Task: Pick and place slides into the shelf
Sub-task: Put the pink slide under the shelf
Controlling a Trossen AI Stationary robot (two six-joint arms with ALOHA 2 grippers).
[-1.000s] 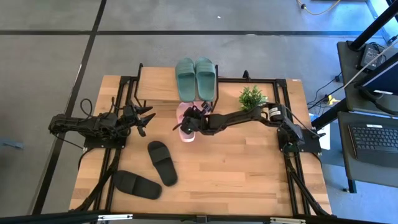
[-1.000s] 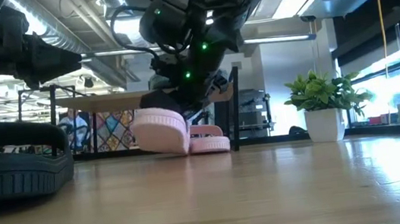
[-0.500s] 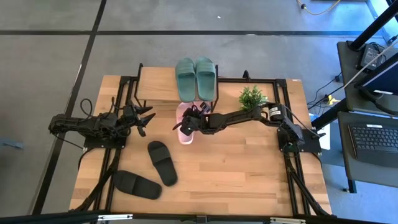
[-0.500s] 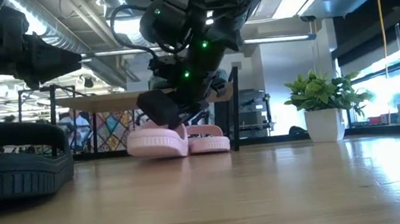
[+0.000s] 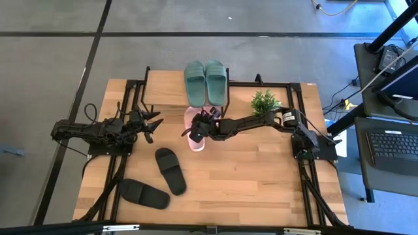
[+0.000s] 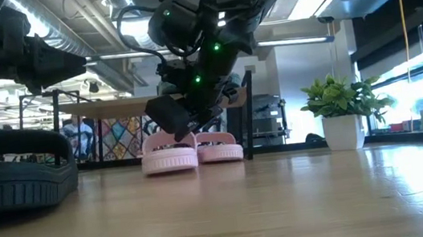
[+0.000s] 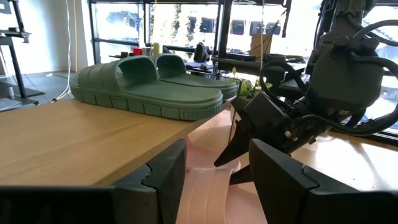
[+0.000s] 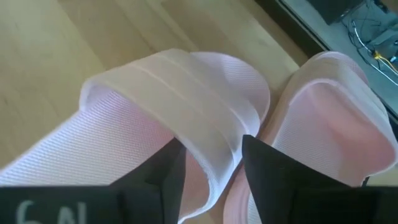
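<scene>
The pale pink slides [image 5: 195,134] lie side by side on the surface [image 5: 261,183] at the front of the shelf [image 5: 166,90], their far ends tucked in under its wooden top board. In the low view both pink soles rest flat on the wood, touching or nearly touching each other. The right gripper [image 5: 199,128] sits directly over the nearer pink slide [image 8: 180,134]; in its wrist view one of its dark fingers [image 8: 273,171] stands on each side of the slide's wide strap, parted, with a gap between the fingers and the strap, so the strap is not pinched.

The dark green slides [image 5: 205,81] stand as a pair on top of the shelf's board, at its right end, toes pointing away from the arms. The left wrist view shows them resting flat near the board's edge, with the right arm's gripper working just below and beyond that edge.

The two black slides [image 5: 171,171] lie apart from each other on the surface in front of the left arm, one nearer the middle, the other [image 5: 144,194] closer to the front edge.

The left gripper [image 5: 155,124] hovers beside the shelf's left end, fingers open and holding nothing. A small potted plant [image 5: 264,102] stands to the right of the shelf.
</scene>
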